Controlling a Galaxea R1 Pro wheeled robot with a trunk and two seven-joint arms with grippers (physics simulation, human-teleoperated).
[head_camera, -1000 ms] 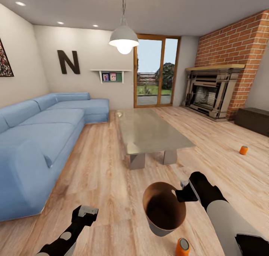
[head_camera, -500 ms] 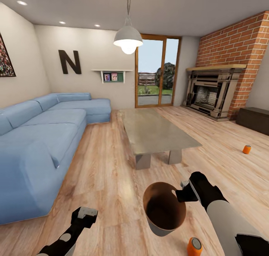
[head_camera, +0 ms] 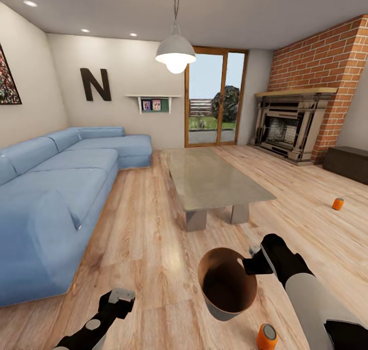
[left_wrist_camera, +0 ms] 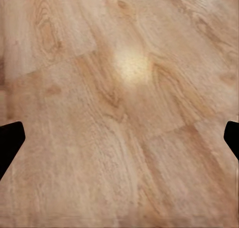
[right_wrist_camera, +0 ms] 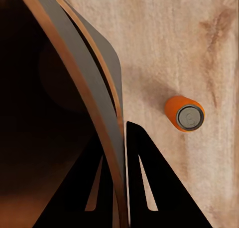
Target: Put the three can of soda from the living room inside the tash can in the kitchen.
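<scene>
Two soda cans (head_camera: 266,335) outside bin (head_camera: 221,309)

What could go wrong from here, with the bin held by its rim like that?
1. The right gripper pinches only the thin wall of the bin, which hangs tilted above the floor; it may slip or swing out of the grip.
2. A can stands upright on the floor beside the bin; a lowered bin or arm could knock it rolling.
3. Another can sits far off near the fireplace, so the bin must be carried further.
</scene>
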